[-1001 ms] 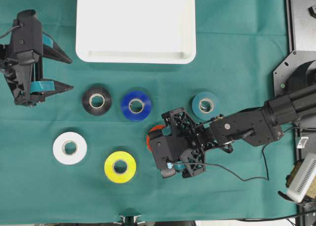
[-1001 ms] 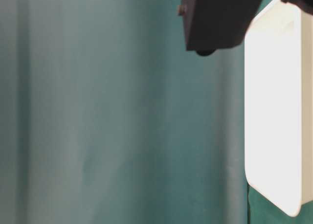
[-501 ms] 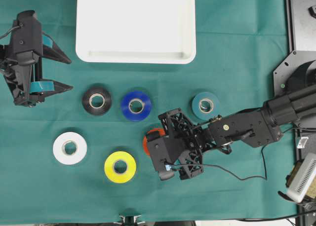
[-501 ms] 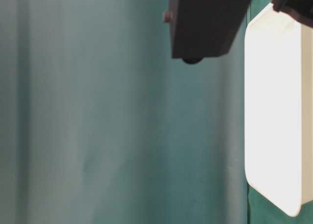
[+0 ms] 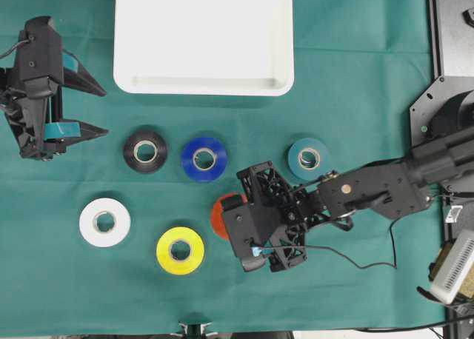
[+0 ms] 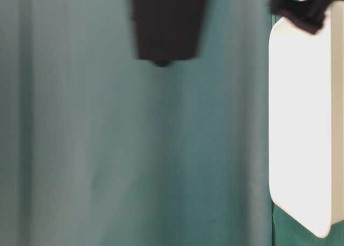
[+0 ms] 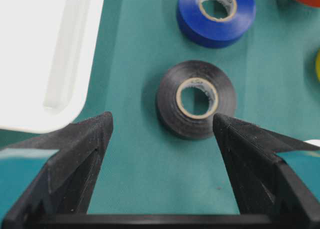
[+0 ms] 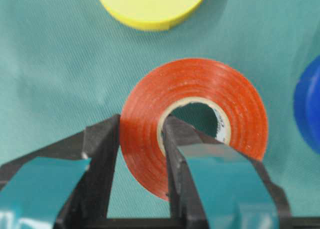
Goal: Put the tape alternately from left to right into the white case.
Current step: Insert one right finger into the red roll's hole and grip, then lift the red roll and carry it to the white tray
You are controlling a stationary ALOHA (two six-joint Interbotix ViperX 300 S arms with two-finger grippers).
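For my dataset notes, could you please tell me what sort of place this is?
Probably a robotics lab bench: a green cloth covers the table, two black robot arms work over it, and tape rolls lie beside a white case.

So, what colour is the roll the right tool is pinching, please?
Red, clearest in the right wrist view.

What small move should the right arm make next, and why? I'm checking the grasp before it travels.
Probably a short lift further up. The right gripper is shut on the red roll, one finger through its core, one outside the wall, and the roll seems to be just off the cloth; the white case holds no rolls.
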